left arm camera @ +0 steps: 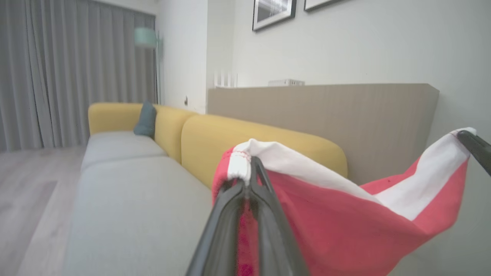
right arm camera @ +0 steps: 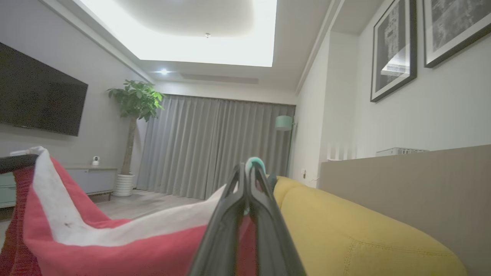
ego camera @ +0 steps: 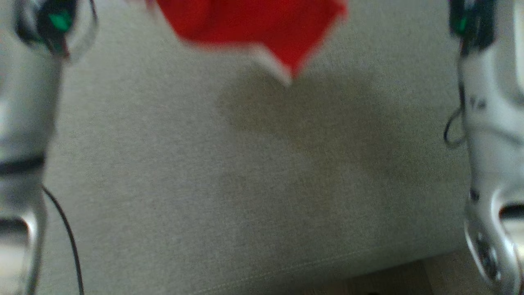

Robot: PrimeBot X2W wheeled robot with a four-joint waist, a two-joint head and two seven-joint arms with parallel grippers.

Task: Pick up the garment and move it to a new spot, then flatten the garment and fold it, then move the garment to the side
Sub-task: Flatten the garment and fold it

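Note:
The garment is red with a white band and hangs in the air above the grey sofa seat, its lowest corner pointing down. In the left wrist view my left gripper is shut on one white-edged corner of the garment. The right gripper's dark finger pinches the other corner at the far right. In the right wrist view my right gripper is shut on the garment, which sags between both grips. My pale forearms flank the head view.
A yellow backrest runs behind the seat, with a teal cushion at its far end and a tan panel behind it. Wooden floor shows past the seat's front edge. A TV and a potted plant stand across the room.

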